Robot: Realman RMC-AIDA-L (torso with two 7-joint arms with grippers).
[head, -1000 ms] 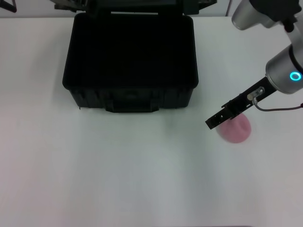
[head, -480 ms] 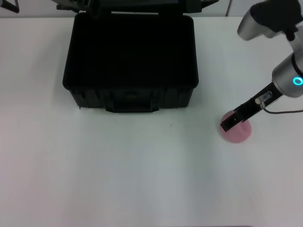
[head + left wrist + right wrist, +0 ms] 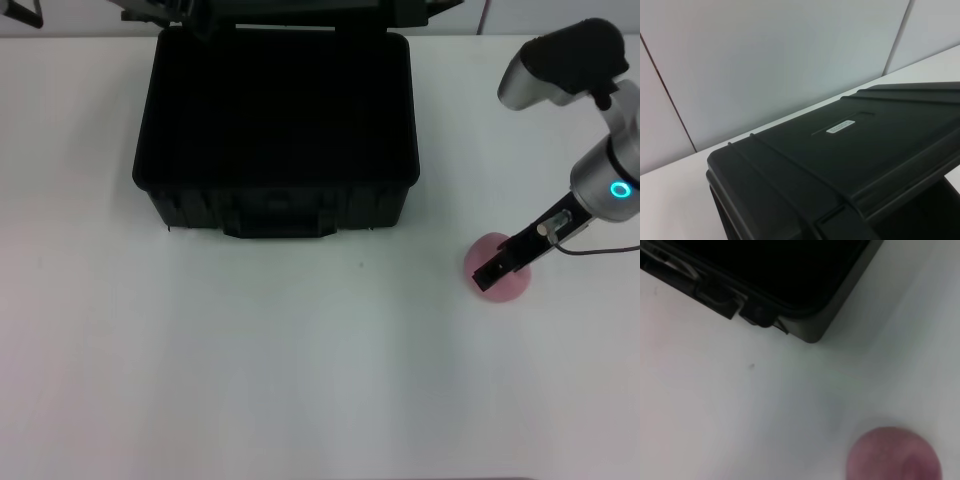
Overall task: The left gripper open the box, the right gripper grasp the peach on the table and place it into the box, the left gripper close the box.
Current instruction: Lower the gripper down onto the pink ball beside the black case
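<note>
One peach (image 3: 503,272) is all you have to move, and it sits on the white counter (image 3: 300,380) to the right of the box (image 3: 275,130), well apart from it and nearer the front edge. Judge it light and roughly round, with a pale pink skin that looks smooth enough to roll or squirt out under an off-centre pinch. If it is real fruit it will bruise, so close gently. Take it across its widest part, fingers on opposite sides. Being ball-like, it has no long axis to speak of and points nowhere in particular, so any approach angle around it should serve. The right wrist view shows only its upper curve (image 3: 895,455), with no stem or dimple you can make out.

Your right claw (image 3: 490,275) is down over the peach, its black fingers lying across the top of the fruit in the head view. Whether they are spread around it or pinched you cannot tell from here.

Beyond that, the box stands open, its dark interior bare, lid (image 3: 850,145) tipped back. Your left claw is at the top edge of the head view.
</note>
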